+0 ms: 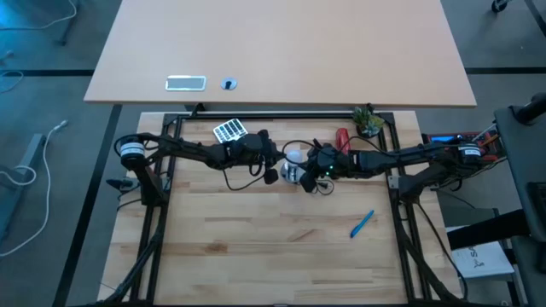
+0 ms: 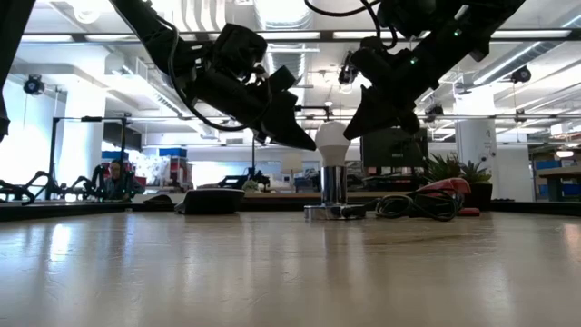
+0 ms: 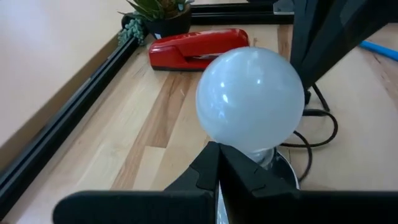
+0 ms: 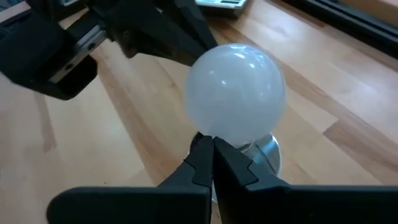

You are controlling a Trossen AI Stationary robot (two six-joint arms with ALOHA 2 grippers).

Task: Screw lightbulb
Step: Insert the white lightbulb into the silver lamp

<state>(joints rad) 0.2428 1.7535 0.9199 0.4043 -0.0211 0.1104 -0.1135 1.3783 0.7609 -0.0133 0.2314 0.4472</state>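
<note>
lightbulb [image 3: 250,101]: standing upright, screw end down in the silver socket [image 2: 333,193], frosted globe on top. It is sitting at the back middle of the wooden table [image 1: 273,256], between the two arms.

socket: resting on its round base on the table, black cord [image 2: 413,206] coiling away beside it.

left gripper [image 3: 217,165]: fingers closed together, holding nothing. The tips are pointing at the neck of the lightbulb, just under the globe, from the left side. In the left wrist view they are touching or nearly touching the neck; I cannot tell which.

right gripper [image 4: 210,152]: fingers also pressed shut, empty. The tips are sitting at the base of the globe from the opposite side, just above the socket rim. Contact is looking likely in the right wrist view, but I cannot confirm it.

arms: both are reaching inward from the table's side edges and meeting at the lightbulb. In the low view both are slanting down toward it from above.

red stapler [image 3: 198,48]: lying on the table to the right of the lightbulb and a little behind it, near the back rail.

potted plant [image 1: 368,121]: standing at the back right, just beside the stapler.

blue pen [image 1: 362,224]: lying on the table on the right side, well apart from the lightbulb.

calculator [image 1: 229,131]: lying at the back left, near the left arm.

person [image 2: 114,177]: sitting in the room beyond the table, far off in the low view.
</note>
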